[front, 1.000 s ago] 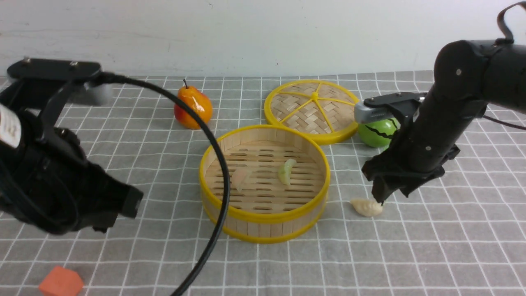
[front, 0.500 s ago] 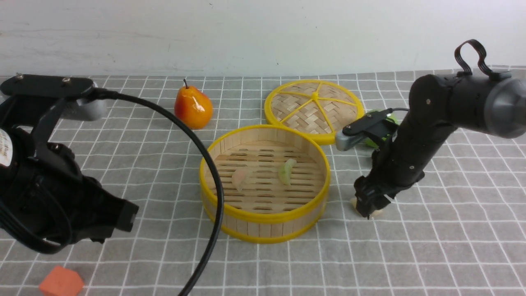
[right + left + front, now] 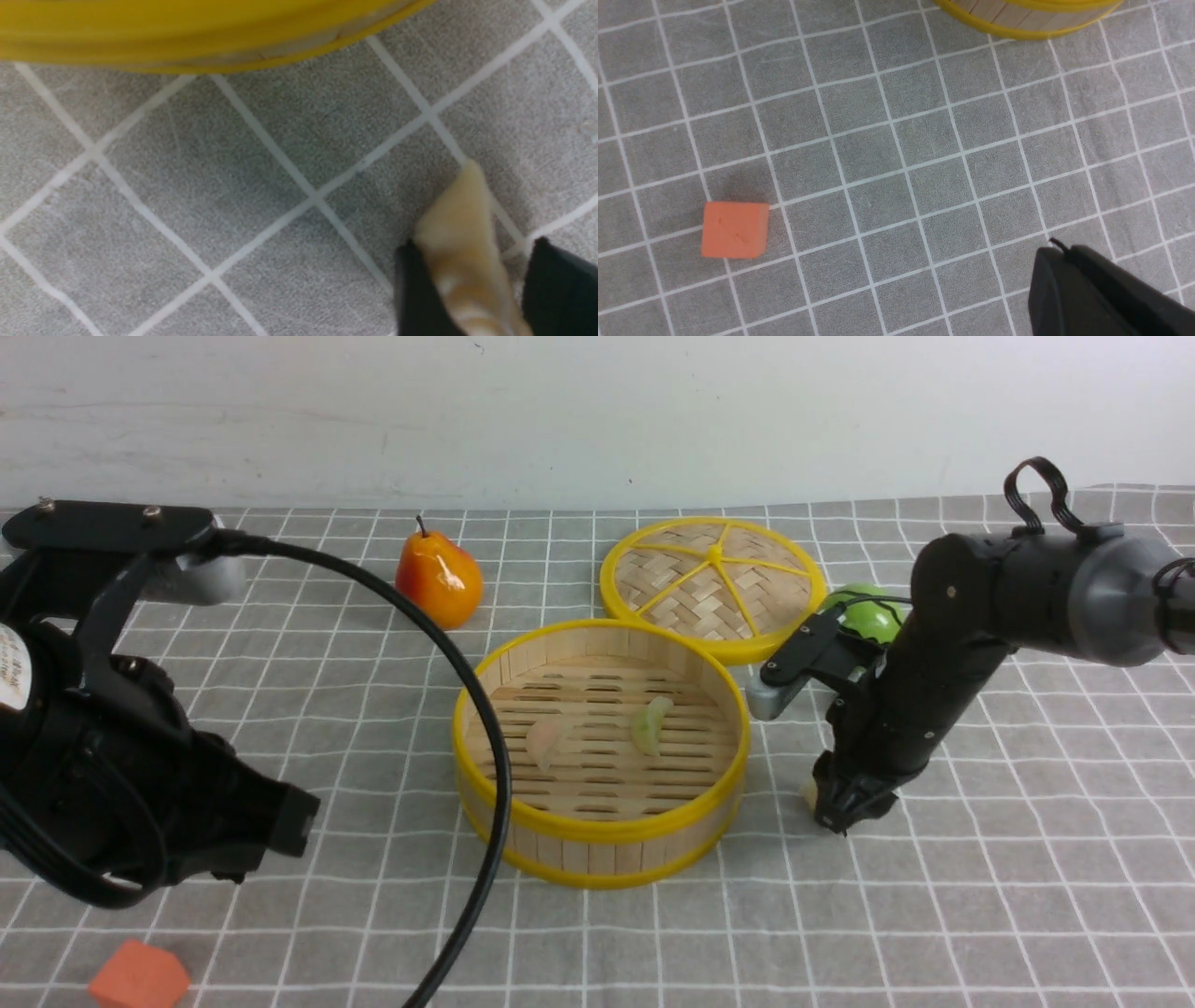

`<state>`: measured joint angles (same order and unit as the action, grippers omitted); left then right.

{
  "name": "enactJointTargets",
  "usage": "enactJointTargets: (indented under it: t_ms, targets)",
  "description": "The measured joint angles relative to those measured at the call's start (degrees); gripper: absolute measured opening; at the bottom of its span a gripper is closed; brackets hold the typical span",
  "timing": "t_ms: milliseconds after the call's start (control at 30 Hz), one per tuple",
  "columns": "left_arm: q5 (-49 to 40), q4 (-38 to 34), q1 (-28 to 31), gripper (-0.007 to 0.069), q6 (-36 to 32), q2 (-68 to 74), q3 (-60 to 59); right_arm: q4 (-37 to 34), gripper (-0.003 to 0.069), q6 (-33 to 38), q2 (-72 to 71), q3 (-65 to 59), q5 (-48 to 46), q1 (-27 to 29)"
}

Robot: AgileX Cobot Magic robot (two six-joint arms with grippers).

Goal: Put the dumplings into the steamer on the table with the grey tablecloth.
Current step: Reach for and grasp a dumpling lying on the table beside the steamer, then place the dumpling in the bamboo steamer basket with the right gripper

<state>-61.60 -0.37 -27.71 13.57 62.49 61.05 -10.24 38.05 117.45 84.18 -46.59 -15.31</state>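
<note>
The steamer (image 3: 597,829) stands mid-table on the grey tablecloth (image 3: 980,896). The pale green dumpling (image 3: 651,723) and the pinkish dumpling (image 3: 545,740) lie on its slotted floor. The cream dumpling (image 3: 808,793) lies on the cloth just right of the steamer, mostly hidden by my right gripper (image 3: 836,817). In the right wrist view the cream dumpling (image 3: 460,233) sits between the fingers of my right gripper (image 3: 474,245); one finger touches it and a gap shows at the other. The steamer's yellow rim (image 3: 187,37) is close by. My left gripper (image 3: 280,817) hangs left of the steamer, its fingers together and empty (image 3: 1052,252).
A woven lid (image 3: 714,583) lies behind the steamer, with a green ball (image 3: 864,611) to its right and a pear (image 3: 439,581) to its left. An orange cube (image 3: 138,978) sits at the front left, also in the left wrist view (image 3: 734,229). The left arm's black cable (image 3: 485,737) crosses in front of the steamer.
My right gripper has come down and moved left over the cream dumpling, so its fingers now stand on either side of it on the cloth. The left arm has barely moved.
</note>
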Motion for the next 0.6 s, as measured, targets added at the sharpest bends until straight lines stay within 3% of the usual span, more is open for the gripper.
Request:
enactJointTargets:
  t_ms: [33,67,267,433,600]
  targets:
    - [0.00,0.00,0.00,-0.0014,0.00,0.00,0.00,0.00,0.0180,0.00,-0.08,0.00,-0.12,0.00]
    - [0.00,0.00,0.00,-0.0014,0.00,0.00,0.00,0.00,0.0170,-0.07,-0.16,0.00,-0.20,0.00]
    - [-0.26,0.00,0.00,-0.0014,0.00,-0.12,0.00,0.36,0.0184,-4.92,-4.55,4.02,-8.35,-1.23]
    - [-0.30,0.00,0.00,-0.0014,-0.19,-0.98,0.00,0.01,0.0184,-14.13,-7.94,13.43,-12.65,-8.81]
    - [-0.55,0.00,0.00,-0.0014,-0.21,-1.60,-0.08,0.55,0.0184,-20.63,-4.12,17.78,-9.76,-16.17]
